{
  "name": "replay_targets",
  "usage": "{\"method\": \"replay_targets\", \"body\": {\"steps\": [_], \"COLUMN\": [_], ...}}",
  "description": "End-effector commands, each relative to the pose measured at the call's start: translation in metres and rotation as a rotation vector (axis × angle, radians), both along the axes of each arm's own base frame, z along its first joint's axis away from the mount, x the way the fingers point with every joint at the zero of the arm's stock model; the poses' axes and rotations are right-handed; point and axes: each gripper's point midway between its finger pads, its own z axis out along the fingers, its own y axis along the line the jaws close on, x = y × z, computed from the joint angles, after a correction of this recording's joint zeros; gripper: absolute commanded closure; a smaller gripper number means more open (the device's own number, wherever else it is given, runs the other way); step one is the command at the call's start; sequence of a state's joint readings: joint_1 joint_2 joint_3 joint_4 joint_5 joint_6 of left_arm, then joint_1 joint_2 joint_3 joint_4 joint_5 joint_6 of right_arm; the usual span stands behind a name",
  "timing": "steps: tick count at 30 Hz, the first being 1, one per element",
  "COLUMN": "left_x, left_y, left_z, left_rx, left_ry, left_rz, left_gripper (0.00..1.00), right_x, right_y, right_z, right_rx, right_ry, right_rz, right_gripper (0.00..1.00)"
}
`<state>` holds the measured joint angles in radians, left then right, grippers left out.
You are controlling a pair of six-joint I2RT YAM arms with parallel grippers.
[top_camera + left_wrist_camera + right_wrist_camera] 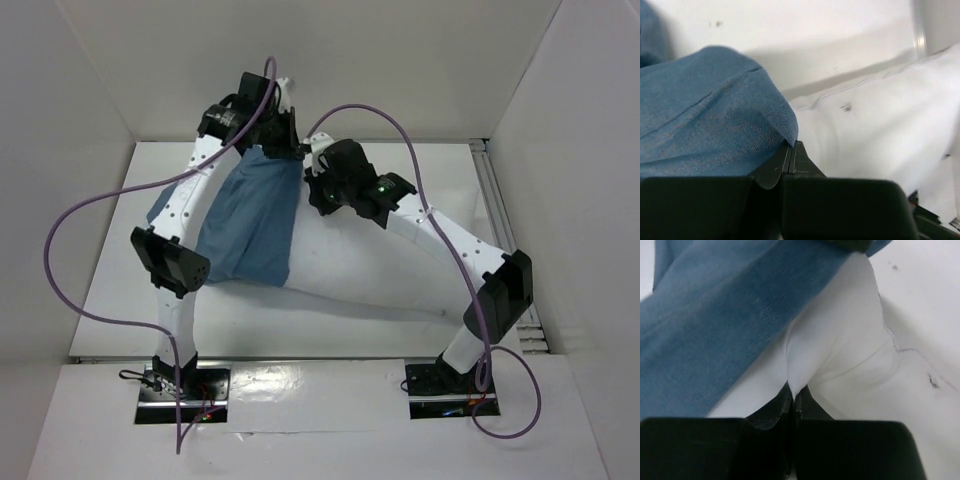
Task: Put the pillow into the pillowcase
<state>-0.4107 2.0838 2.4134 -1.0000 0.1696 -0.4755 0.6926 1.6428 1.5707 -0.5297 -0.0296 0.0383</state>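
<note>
The blue pillowcase point(250, 215) lies draped over the left end of the white pillow point(370, 275), which stretches across the table toward the right. My left gripper point(287, 140) is at the far edge, shut on the pillowcase's hem. In the left wrist view its jaws point(791, 147) pinch the corner of the blue cloth point(710, 115), with the pillow point(880, 125) beside it. My right gripper point(318, 172) sits just to the right. In the right wrist view it point(795, 394) is shut on a pinched fold of the pillow point(840, 345), and the pillowcase point(715, 325) runs across above.
White walls enclose the table on three sides. A metal rail point(503, 225) runs along the table's right edge. Purple cables point(60, 250) loop from both arms over the table's left side and the near edge.
</note>
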Motion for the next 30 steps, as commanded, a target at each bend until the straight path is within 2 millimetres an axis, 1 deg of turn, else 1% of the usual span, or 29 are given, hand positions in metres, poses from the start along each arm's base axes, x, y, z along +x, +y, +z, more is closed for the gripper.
{"method": "replay_targets", "body": {"steps": [1, 2, 3, 4, 5, 6, 7, 8, 9, 10, 11, 12, 13, 14, 15, 16, 17, 18, 19, 21, 22, 23, 24, 25, 26, 27, 28, 29, 30], "left_x": [-0.019, -0.018, -0.018, -0.015, 0.000, 0.008, 0.013, 0.017, 0.019, 0.016, 0.015, 0.012, 0.009, 0.010, 0.009, 0.007, 0.005, 0.006, 0.004, 0.000, -0.002, -0.005, -0.006, -0.013, -0.019, -0.020, -0.029, -0.037, -0.040], "left_y": [-0.005, -0.006, -0.008, -0.004, -0.003, -0.001, -0.005, -0.006, -0.009, -0.012, -0.014, -0.014, -0.013, -0.008, -0.004, 0.000, 0.007, 0.015, 0.016, 0.029, 0.033, 0.036, 0.040, 0.043, 0.046, 0.051, 0.048, 0.048, 0.052], "left_z": [0.115, 0.117, 0.117, 0.113, 0.084, 0.063, 0.039, 0.017, -0.024, -0.039, -0.043, -0.052, -0.049, -0.042, -0.039, -0.034, -0.017, -0.009, -0.005, 0.015, 0.017, 0.021, 0.024, 0.027, 0.025, 0.023, 0.010, 0.005, 0.001], "left_rx": [-0.180, -0.190, -0.198, -0.193, -0.169, -0.151, -0.131, -0.127, -0.090, -0.089, -0.087, -0.076, -0.071, -0.059, -0.032, -0.018, -0.003, -0.002, 0.002, 0.014, 0.024, 0.029, 0.041, 0.047, 0.058, 0.079, 0.103, 0.132, 0.183], "left_ry": [-0.261, -0.264, -0.264, -0.256, -0.202, -0.159, -0.115, -0.060, 0.042, 0.095, 0.115, 0.140, 0.137, 0.113, 0.090, 0.071, 0.023, 0.005, -0.007, -0.053, -0.058, -0.066, -0.076, -0.081, -0.071, -0.070, -0.032, -0.019, -0.019], "left_rz": [-0.042, -0.037, -0.048, -0.038, -0.022, -0.011, -0.032, -0.054, -0.078, -0.092, -0.107, -0.123, -0.129, -0.112, -0.120, -0.118, -0.102, -0.083, -0.090, -0.052, -0.039, -0.031, -0.015, -0.021, -0.029, -0.008, -0.018, -0.029, -0.003], "left_gripper": [1.00, 1.00, 1.00, 1.00, 1.00, 1.00, 1.00, 1.00, 1.00, 1.00, 0.90, 0.81, 0.69, 0.55, 0.26, 0.16, 0.01, 0.00, 0.00, 0.00, 0.02, 0.09, 0.13, 0.15, 0.15, 0.15, 0.15, 0.13, 0.12], "right_x": [-0.031, -0.037, -0.043, -0.043, -0.040, -0.038, -0.033, -0.029, -0.022, -0.014, -0.007, 0.002, 0.006, 0.011, 0.013, 0.013, 0.011, 0.010, 0.011, 0.006, 0.009, 0.004, 0.003, 0.008, 0.005, -0.008, -0.016, -0.023, -0.033], "right_y": [0.023, 0.025, 0.028, 0.029, 0.027, 0.022, 0.023, 0.021, 0.014, 0.016, 0.013, 0.008, 0.012, 0.007, 0.010, 0.009, 0.004, -0.001, -0.017, -0.041, -0.066, -0.085, -0.102, -0.133, -0.151, -0.173, -0.190, -0.214, -0.224], "right_z": [0.063, 0.060, 0.049, 0.047, 0.039, 0.018, 0.022, 0.018, 0.009, 0.013, 0.011, -0.002, 0.002, 0.001, 0.011, 0.014, 0.018, 0.028, 0.046, 0.050, 0.057, 0.046, 0.041, 0.036, 0.027, 0.014, 0.012, 0.001, -0.007], "right_rx": [0.085, 0.087, 0.064, 0.077, 0.073, 0.049, 0.080, 0.083, 0.071, 0.104, 0.104, 0.090, 0.105, 0.092, 0.099, 0.091, 0.087, 0.096, 0.122, 0.107, 0.122, 0.081, 0.064, 0.064, 0.036, -0.015, -0.005, -0.020, -0.027], "right_ry": [-0.105, -0.085, -0.071, -0.073, -0.068, -0.047, -0.072, -0.078, -0.085, -0.097, -0.098, -0.075, -0.074, -0.064, -0.070, -0.072, -0.079, -0.099, -0.131, -0.124, -0.124, -0.078, -0.048, -0.012, 0.031, 0.097, 0.132, 0.173, 0.213], "right_rz": [0.063, 0.052, 0.046, 0.041, 0.015, -0.017, -0.045, -0.076, -0.122, -0.141, -0.155, -0.184, -0.191, -0.205, -0.205, -0.200, -0.212, -0.226, -0.278, -0.338, -0.421, -0.470, -0.522, -0.637, -0.696, -0.748, -0.810, -0.875, -0.897], "right_gripper": [1.00, 1.00, 1.00, 1.00, 1.00, 1.00, 1.00, 1.00, 1.00, 1.00, 1.00, 1.00, 1.00, 0.96, 0.66, 0.51, 0.44, 0.38, 0.24, 0.17, 0.15, 0.13, 0.13, 0.13, 0.12, 0.08, 0.06, 0.04, 0.03]}}
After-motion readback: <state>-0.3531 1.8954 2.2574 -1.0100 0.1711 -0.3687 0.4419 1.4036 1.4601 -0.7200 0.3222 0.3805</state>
